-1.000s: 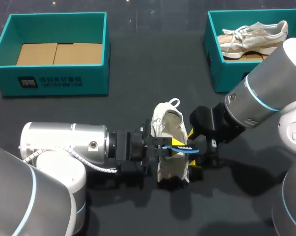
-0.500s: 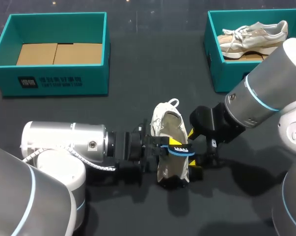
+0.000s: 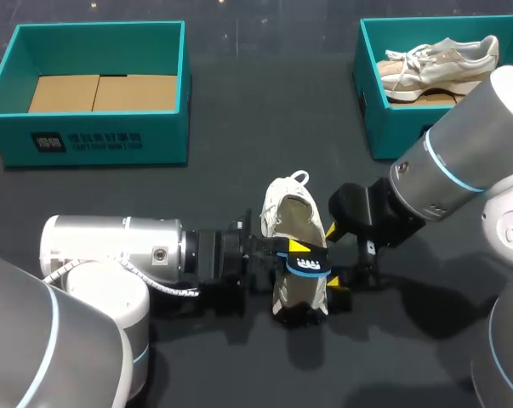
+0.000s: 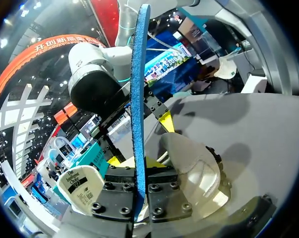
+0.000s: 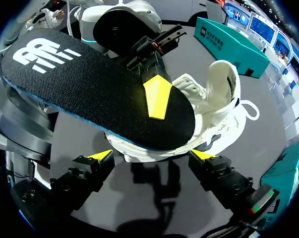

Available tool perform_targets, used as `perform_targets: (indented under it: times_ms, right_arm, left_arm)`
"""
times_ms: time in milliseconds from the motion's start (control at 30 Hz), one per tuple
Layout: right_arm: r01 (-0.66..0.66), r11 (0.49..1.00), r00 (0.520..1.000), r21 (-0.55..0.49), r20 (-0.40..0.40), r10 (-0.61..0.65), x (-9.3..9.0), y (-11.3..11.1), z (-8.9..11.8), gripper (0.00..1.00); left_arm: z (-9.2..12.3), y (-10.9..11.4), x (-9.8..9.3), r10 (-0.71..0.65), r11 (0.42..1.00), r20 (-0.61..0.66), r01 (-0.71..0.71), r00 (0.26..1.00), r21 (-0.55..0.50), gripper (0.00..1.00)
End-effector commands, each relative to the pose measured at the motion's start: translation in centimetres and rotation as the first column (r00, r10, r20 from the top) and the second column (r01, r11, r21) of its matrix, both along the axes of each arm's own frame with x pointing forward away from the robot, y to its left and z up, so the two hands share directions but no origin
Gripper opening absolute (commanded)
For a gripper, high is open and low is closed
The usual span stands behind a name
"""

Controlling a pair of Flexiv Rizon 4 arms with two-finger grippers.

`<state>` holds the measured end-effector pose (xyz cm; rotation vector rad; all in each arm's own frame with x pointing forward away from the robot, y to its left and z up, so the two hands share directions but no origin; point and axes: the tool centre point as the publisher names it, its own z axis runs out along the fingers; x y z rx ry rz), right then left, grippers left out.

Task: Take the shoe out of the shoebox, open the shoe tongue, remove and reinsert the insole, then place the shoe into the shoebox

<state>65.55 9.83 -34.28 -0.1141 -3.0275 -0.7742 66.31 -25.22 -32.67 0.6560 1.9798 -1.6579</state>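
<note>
A white shoe (image 3: 293,223) lies on the dark table, heel toward the front. My left gripper (image 3: 295,252) is shut on its insole (image 3: 306,266), black on top with a white logo and blue beneath, held just above the shoe's opening. The left wrist view shows that insole (image 4: 137,94) edge-on, rising from my left gripper (image 4: 138,168), with the shoe (image 4: 191,161) behind it. In the right wrist view the insole (image 5: 85,84) is pinched by the left gripper's fingertips (image 5: 157,97) over the shoe (image 5: 216,96). My right gripper (image 5: 152,155) stands open, its fingers beside the shoe's right side.
A teal shoebox (image 3: 11,129) with a bare cardboard floor stands at the back left. Another teal shoebox (image 3: 371,106) at the back right holds a second pale shoe (image 3: 439,59). My right gripper (image 3: 334,276) sits right of the shoe.
The left gripper has turned the insole from edge-on to flat, so its black logo side now faces up, and drawn it slightly toward the front. The right arm and shoe stay put.
</note>
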Motion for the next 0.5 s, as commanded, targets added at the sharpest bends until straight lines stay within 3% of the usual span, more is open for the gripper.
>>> perform_targets:
  times_ms: [33,333,367,400,500]
  right_arm:
    - [0.002,1.000,1.000,0.000,0.002,-0.002,-0.14,0.01,-0.05,1.00]
    - [0.002,1.000,1.000,0.000,0.002,-0.002,-0.14,0.01,-0.05,1.00]
    - [0.002,1.000,1.000,0.000,0.002,-0.002,-0.14,0.01,-0.05,1.00]
    - [0.002,1.000,1.000,0.000,0.002,-0.002,-0.14,0.01,-0.05,1.00]
    - [0.002,1.000,1.000,0.000,0.002,-0.002,-0.14,0.01,-0.05,1.00]
  left_arm:
    - [-0.53,-0.14,0.25,0.006,1.000,0.002,-0.006,1.000,0.018,0.00]
    - [-1.25,-0.06,1.08,0.037,0.999,-0.022,-0.036,0.999,0.039,0.00]
    - [-1.21,-0.05,1.09,0.038,0.999,-0.024,-0.037,0.999,0.039,0.04]
    - [-1.10,-0.01,1.06,0.039,0.999,-0.025,-0.038,0.999,0.039,0.14]
    - [-0.64,0.11,0.86,0.041,0.999,-0.028,-0.040,0.999,0.030,0.16]
